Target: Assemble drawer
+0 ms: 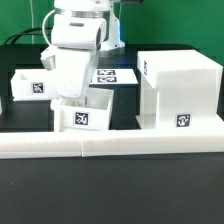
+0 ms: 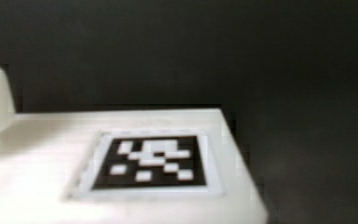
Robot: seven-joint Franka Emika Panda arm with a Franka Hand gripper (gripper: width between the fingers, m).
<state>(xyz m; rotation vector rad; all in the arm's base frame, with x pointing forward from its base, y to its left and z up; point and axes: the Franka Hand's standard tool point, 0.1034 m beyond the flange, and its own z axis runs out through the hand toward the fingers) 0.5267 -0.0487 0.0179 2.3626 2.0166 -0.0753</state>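
A small white open-top drawer tray [image 1: 83, 114] with a square tag on its front sits slightly tilted just behind the front bar, left of centre. My gripper [image 1: 68, 92] reaches down onto its left rim and appears shut on it; the fingertips are hidden by the hand and the tray wall. In the wrist view a white tagged face of the tray [image 2: 155, 160] fills the near field and no fingers show. A second small tray [image 1: 30, 88] stands at the exterior view's left. The large white cube-like housing [image 1: 177, 88] stands at the right.
A long low white bar [image 1: 120, 146] runs across the table, close to the held tray. The marker board [image 1: 113, 75] lies flat behind, between the arm and the housing. The table surface is black.
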